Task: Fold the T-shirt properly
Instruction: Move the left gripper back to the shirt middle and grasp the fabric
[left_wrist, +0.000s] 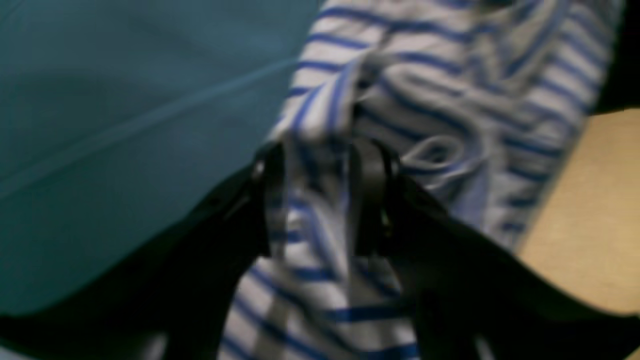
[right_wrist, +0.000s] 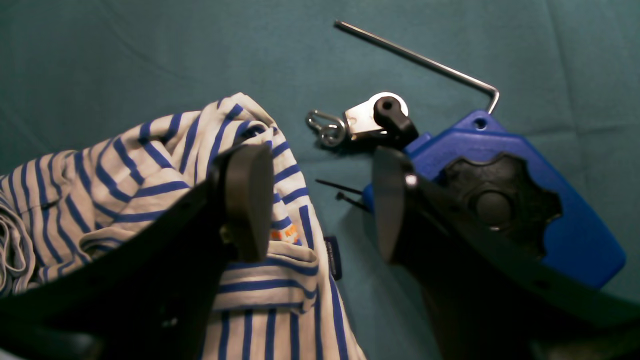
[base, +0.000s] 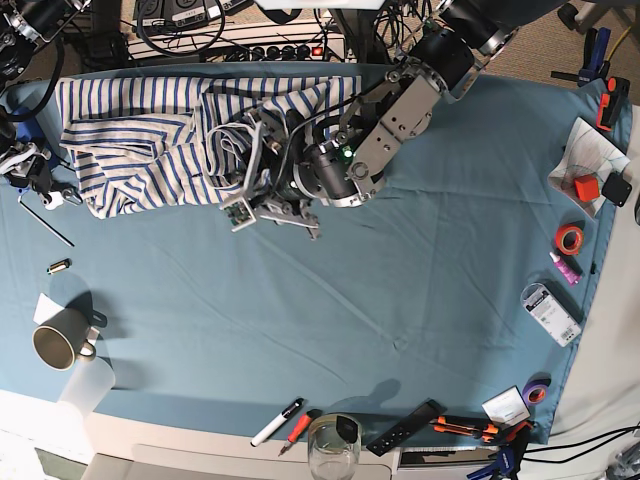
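The T-shirt (base: 150, 140) lies bunched at the table cloth's (base: 400, 290) far left corner, mug (base: 58, 345) nearer.

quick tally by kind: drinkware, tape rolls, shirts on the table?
Drinkware: 3, mug, white cup and glass
Tape rolls: 2, orange roll and purple roll
Shirts: 1, T-shirt
Total: 6

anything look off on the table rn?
Yes. The T-shirt lies bunched at the table's far corner, not flat. Beside it, loose hardware sits on the cloth: a hex key and a blue clamp near the open right gripper.
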